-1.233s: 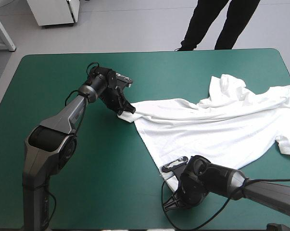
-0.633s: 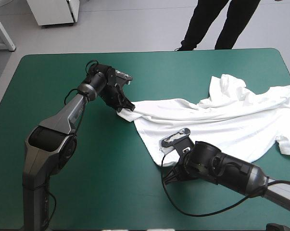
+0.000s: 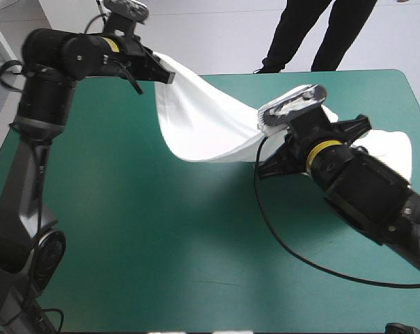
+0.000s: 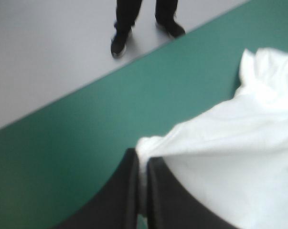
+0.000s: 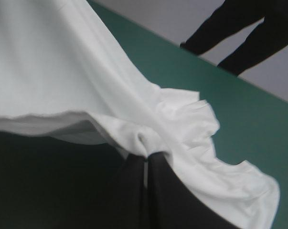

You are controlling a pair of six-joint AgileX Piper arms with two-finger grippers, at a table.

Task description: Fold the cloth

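— Teal-green tabletop (image 3: 161,243) right across the high view. Spot the T-shirt (image 3: 196,118)?
— Yes: lifted, slung in a white sag between the left pincer (image 3: 164,75) and the right pincer (image 3: 269,146). Trails past the right pincer down onto the tabletop near its right edge.
— And the left pincer, how set?
— Raised high over the far edge, left of middle, pinched nearly closed on a corner of the T-shirt. Plain from the left wrist: left pincer (image 4: 141,155) with a thin strip of T-shirt (image 4: 229,157) caught at the tips, spreading ahead and to one side over the tabletop (image 4: 62,143).
— Same for the right?
— Much the same. From the right wrist: right pincer (image 5: 144,155) gripping a bunched fold of T-shirt (image 5: 86,71) at the tips, almost no gap. Fans out ahead in a wide smooth sheet, with a rippled hem drooping beside the pincer above the tabletop (image 5: 239,105).
— Anything about the fabric?
— White, smooth along the upper edge, loose and curved along the lower, crumpled where lying flat.
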